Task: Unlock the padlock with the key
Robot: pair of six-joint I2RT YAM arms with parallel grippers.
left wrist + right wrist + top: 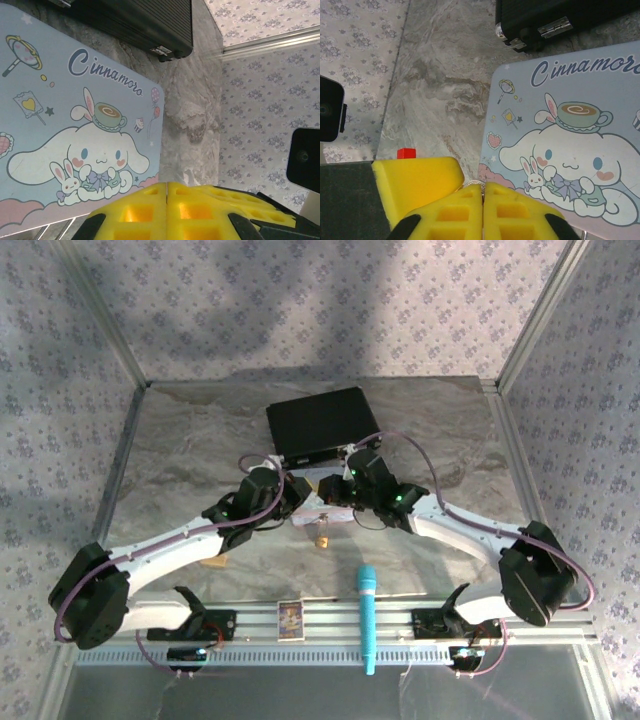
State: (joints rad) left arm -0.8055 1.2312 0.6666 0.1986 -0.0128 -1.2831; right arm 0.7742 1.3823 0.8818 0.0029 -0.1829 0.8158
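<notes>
**Left gripper** [166,186]: jaws clenched flush together. **Right gripper** [483,187]: jaws pinch the key [473,184], a silvery sliver mostly hidden between them. The padlock [322,537], tiny and blurred, sits just nearside of both grippers; lying or hanging, unclear.

Top camera looks steeply down over the table [200,430]; both wrist cameras closely share the cartoon tin [75,100].
</notes>
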